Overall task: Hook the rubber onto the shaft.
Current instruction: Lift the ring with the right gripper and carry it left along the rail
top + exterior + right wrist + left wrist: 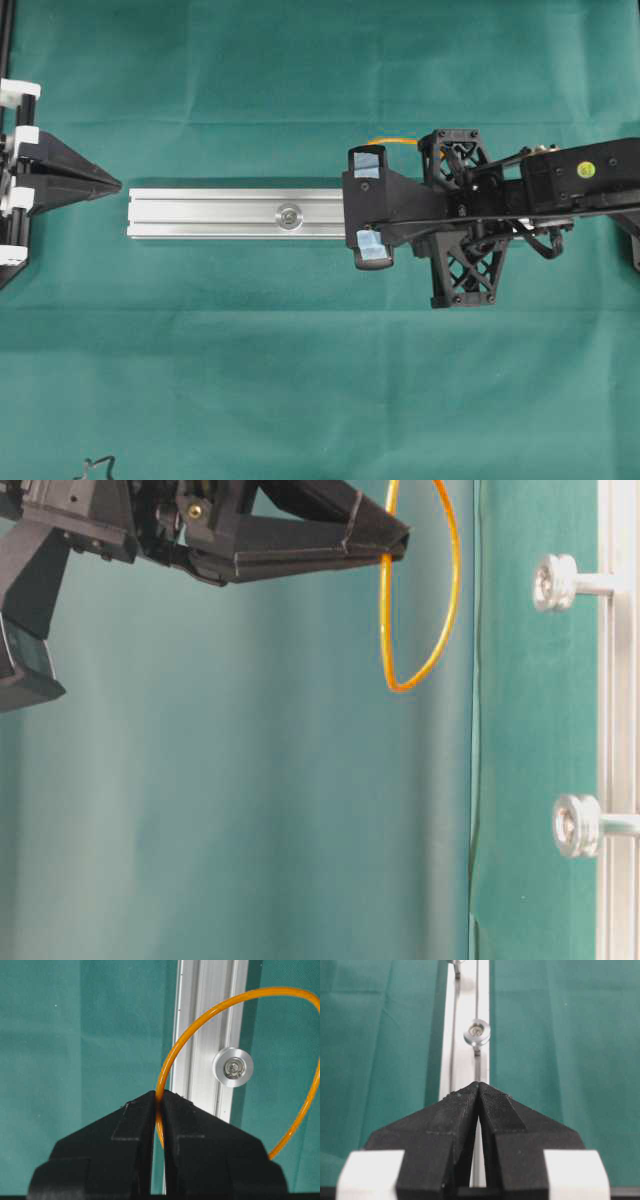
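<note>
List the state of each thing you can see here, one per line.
Thin orange rubber band: pinched in the right hand, loop hanging free, not yet on any shaft.
Right hand: shut on the band.
Left hand: shut, holding nothing.
Silver aluminium rail: lying flat on the green cloth.
Round-headed metal shafts: bare.

One camera looks straight down at the silver rail (235, 214) from high up. Another sits low, close beside the rail (622, 720). Two ride on the arms, looking along the same rail (465, 1035) (207, 1035) from close up.
</note>
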